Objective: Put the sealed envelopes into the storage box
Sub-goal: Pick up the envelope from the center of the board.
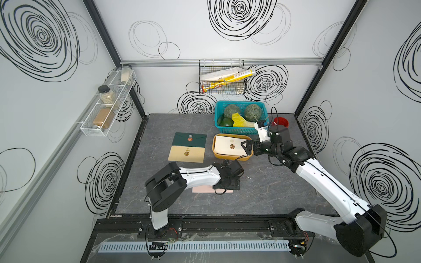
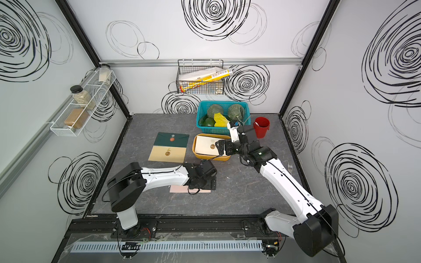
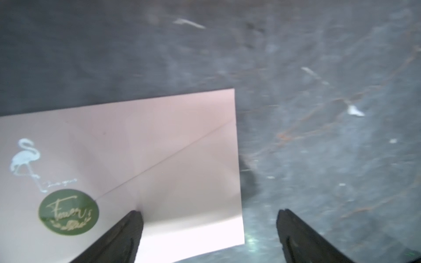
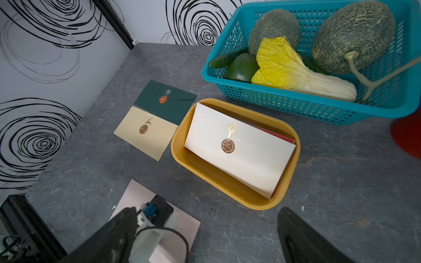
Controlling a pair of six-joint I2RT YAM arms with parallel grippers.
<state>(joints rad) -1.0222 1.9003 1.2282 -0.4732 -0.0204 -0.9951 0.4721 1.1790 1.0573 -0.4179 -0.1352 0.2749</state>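
Note:
The mustard storage box [image 1: 214, 148] [image 4: 227, 193] stands mid-table with a cream sealed envelope [image 1: 227, 146] [image 4: 241, 159] lying on top and a red one [image 4: 279, 136] under it. Left of the box, a dark green envelope [image 1: 189, 139] and a tan envelope [image 1: 186, 154] lie flat, edge to edge. A pink envelope [image 3: 159, 148] [image 1: 200, 190] with a green seal lies near the front. My left gripper [image 3: 209, 211] hangs open just over its end, one finger above the paper and one above the table. My right gripper [image 1: 247, 148] [image 4: 208, 210] is open and empty over the box's right end.
A teal basket [image 1: 241, 131] of melons and vegetables stands right behind the box. A red cup [image 1: 281, 123] is to its right. A fork [image 2: 289, 167] lies by the right wall. A wire basket [image 1: 222, 77] and a jar rack [image 1: 107, 107] hang on the walls.

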